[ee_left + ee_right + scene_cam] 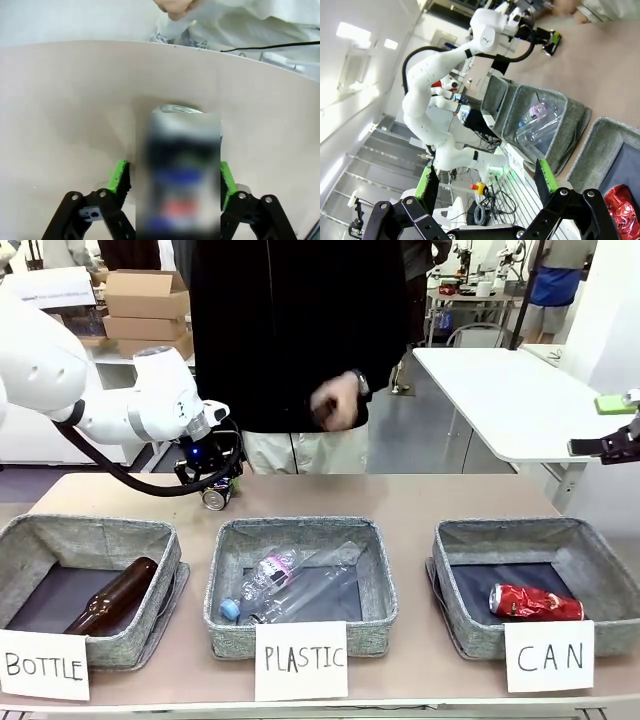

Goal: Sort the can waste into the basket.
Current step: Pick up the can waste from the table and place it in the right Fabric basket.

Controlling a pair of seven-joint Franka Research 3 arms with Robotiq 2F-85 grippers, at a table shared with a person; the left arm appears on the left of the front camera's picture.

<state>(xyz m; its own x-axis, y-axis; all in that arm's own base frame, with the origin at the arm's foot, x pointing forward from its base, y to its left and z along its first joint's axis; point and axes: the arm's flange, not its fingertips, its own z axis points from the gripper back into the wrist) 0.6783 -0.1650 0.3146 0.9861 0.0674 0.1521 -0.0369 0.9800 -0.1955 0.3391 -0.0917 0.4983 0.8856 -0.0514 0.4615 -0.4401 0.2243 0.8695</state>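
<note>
Three grey baskets line the table's (400,502) near edge; BOTTLE basket (30,540) at the left corner holds a brown bottle (115,597); PLASTIC basket (385,580) in the middle holds clear bottles (290,585); CAN basket (600,540) at the right corner, behind its white card (549,656), holds the red can (535,603) lying on its side. The black can (216,497) lies on its side near the far edge, left of middle, well apart from the CAN basket, with the PLASTIC basket between the two. A person's hand (335,405) hovers above the far edge, just right of the can. The left arm (150,405) reaches across from the left, wrist bent down; left pincer (216,485) closed on the black can (177,150), green pads (121,175) on either flank. Right pincer (605,447) hangs raised past the right edge, jaws wide apart, nothing between them.
</note>
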